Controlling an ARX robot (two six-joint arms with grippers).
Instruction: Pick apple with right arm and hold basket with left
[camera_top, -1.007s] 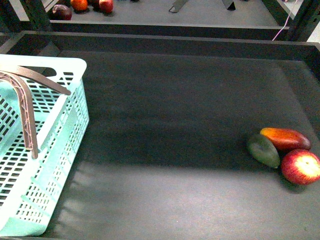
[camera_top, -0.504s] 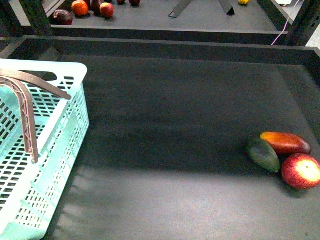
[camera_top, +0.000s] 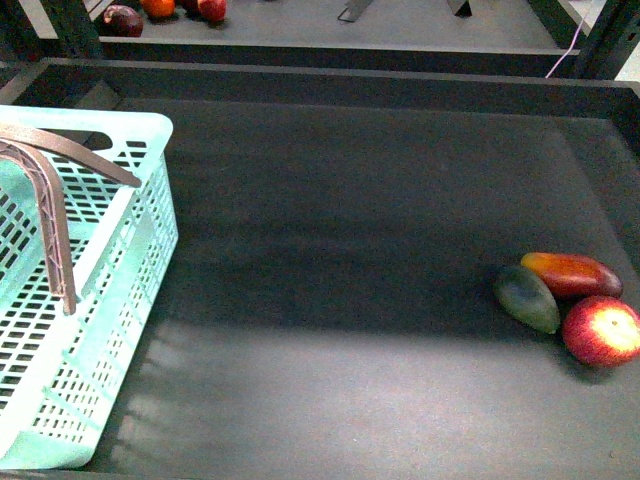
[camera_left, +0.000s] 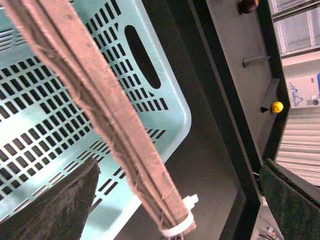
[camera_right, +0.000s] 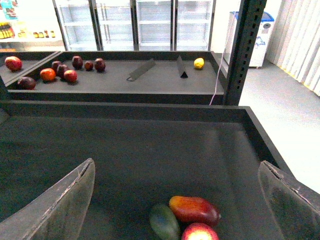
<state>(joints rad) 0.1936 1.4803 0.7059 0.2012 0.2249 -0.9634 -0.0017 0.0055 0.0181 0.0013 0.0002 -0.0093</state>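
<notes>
Lying clear of the spread right claw (camera_right: 176, 164), apple (camera_top: 601, 331) beside green mango (camera_top: 527, 299)

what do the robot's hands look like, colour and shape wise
Only the wrist views show them. The left hand has two broad, wedge-shaped fingers faced with rough, dark felt-like padding. The right hand has the same shape, its fingers looking grey with pale, worn edges. No cables or markings show.

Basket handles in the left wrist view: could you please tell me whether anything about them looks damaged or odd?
Yes. The two brown handles of the basket are strapped together near one end by a white cable tie, so they stand as one. Their surface also looks rough and scuffed. The mint walls look unbroken.
</notes>
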